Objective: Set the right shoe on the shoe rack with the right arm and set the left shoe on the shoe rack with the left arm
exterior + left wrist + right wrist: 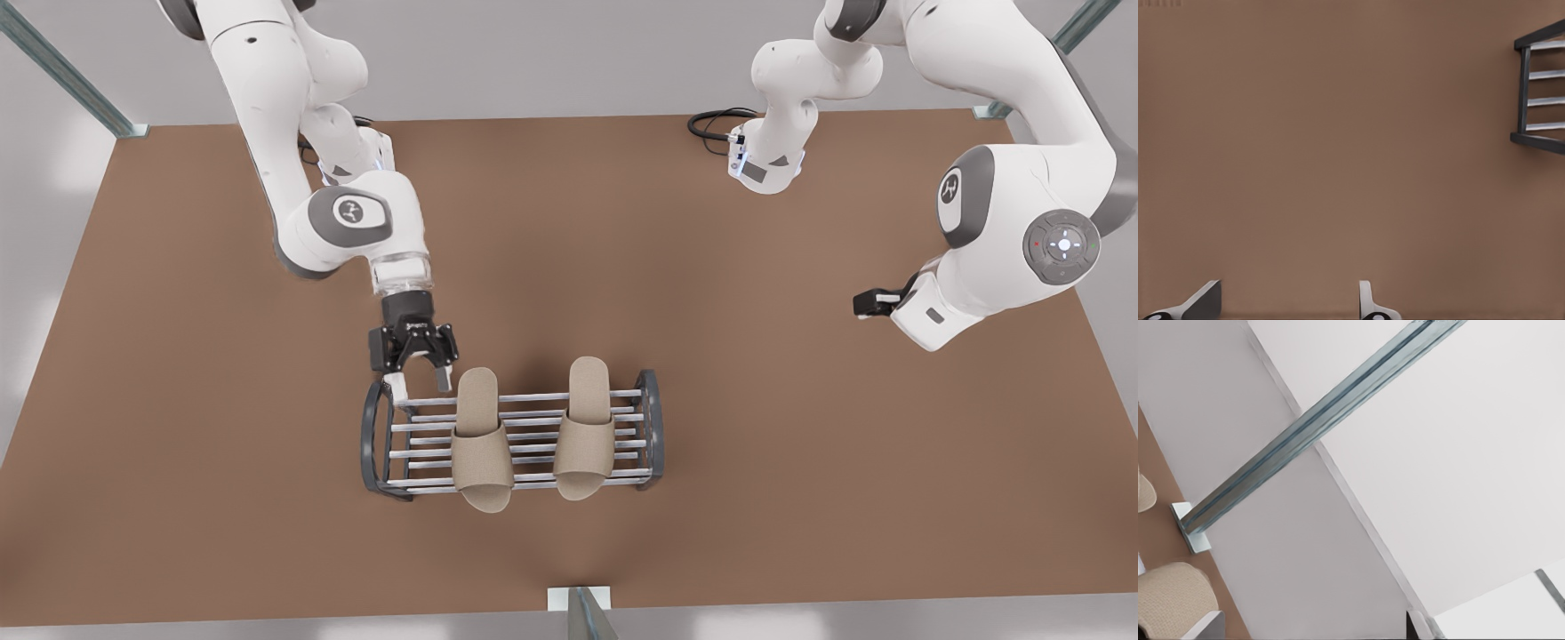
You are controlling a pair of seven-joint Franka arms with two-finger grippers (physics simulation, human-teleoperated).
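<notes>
Front view: my right end effector (418, 382) hovers at the left of centre, just behind the shoe rack (533, 397) near its left end frame. Its fingers are spread wide and hold nothing. Both tan slippers lie across the rack's bars, toes toward the lower edge. The one beside this end effector I take for the right shoe (480, 436), and its toe overhangs the front bar. The other I take for the left shoe (584, 427). My left end effector (876, 302) waits well apart at the right of the frame, over the bare table (756, 427).

Left wrist view: the left end effector's fingertips (1368, 303) stand wide apart at the lower edge with nothing between them. One end frame of the rack sits at the upper right.

Right wrist view: the toe of one slipper shows at the lower left, with the table's edge and a metal strut (1318, 420) beyond.

With both shoes seated, the placing looks done and the step in hand is pulling clear. I judge it best to keep the right fingers spread and lift straight up and back. That should keep them off the heel, the top bar and the end frame, since a nudge could tip the overhanging shoe off.
</notes>
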